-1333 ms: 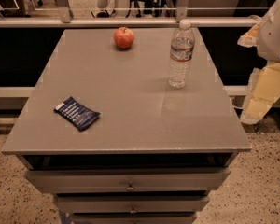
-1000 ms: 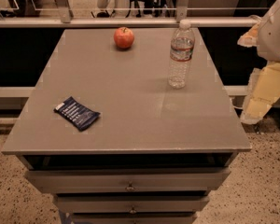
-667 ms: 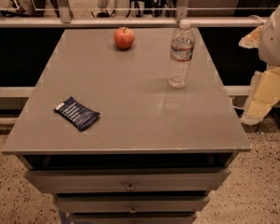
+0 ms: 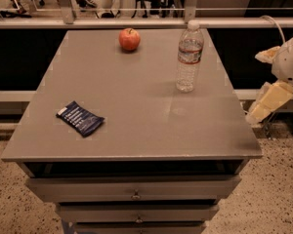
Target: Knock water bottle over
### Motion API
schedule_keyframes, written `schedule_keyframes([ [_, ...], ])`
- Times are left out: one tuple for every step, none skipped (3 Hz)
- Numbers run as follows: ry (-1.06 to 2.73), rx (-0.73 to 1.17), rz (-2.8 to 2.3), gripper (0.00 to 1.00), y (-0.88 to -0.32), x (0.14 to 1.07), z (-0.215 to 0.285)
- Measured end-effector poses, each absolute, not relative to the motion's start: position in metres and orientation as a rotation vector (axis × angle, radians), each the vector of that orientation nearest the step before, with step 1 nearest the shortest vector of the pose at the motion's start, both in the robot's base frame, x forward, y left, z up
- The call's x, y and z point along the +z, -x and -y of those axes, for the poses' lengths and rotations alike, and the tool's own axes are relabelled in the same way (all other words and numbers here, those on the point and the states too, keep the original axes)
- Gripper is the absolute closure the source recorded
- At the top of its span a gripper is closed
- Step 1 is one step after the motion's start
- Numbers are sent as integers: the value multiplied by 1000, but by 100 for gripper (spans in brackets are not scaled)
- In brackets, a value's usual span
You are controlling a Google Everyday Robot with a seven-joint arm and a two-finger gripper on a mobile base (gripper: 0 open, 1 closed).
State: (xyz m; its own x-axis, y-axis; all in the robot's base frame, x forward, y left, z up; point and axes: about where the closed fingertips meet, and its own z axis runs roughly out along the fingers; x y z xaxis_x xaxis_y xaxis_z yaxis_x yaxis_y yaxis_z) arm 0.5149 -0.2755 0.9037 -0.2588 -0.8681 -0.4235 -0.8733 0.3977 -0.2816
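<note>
1. Bottle point(image 4: 189, 57) first: it stands upright in the upper right of the frame, cap on, near the right edge of the table point(image 4: 136, 135). Once tipped, a round ribbed body like that would probably roll. Sent leftward, it could run across to the packet point(image 4: 80, 118) at lower left and shove it, or go off the left edge.
2. Apple point(image 4: 129, 39), upper centre, sits well apart from the bottle on its left, near the back edge. A sweep carried too far that way might clip it and send it off the back.
3. At the bottle itself, the risk is a push that lands too low. I'd guess that would slide it along upright rather than topple it, so contact near the shoulder or cap looks safer. How much water is inside I can't make out; a light one may skid or bounce.
4. Just right of the bottle is the table's edge. A glancing hit or a rebound could drop it to the floor on that side.
5. Gripper point(image 4: 266, 104) hangs at the right edge of the frame, off the table and well apart from the bottle. It is spread wide. How high it is against the table top I cannot tell from where I stand, nor whether a straight move inward would clear the table's side.
</note>
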Motion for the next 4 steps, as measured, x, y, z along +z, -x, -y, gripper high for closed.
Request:
schedule_keyframes([
  [1376,134,-2089,0,-547,876,272],
  [1281,301,-1984,0,-577,862,244],
  [1224,478,-1848,0,-600,864,195],
  [1209,560,-1776,0,-606,873,166],
])
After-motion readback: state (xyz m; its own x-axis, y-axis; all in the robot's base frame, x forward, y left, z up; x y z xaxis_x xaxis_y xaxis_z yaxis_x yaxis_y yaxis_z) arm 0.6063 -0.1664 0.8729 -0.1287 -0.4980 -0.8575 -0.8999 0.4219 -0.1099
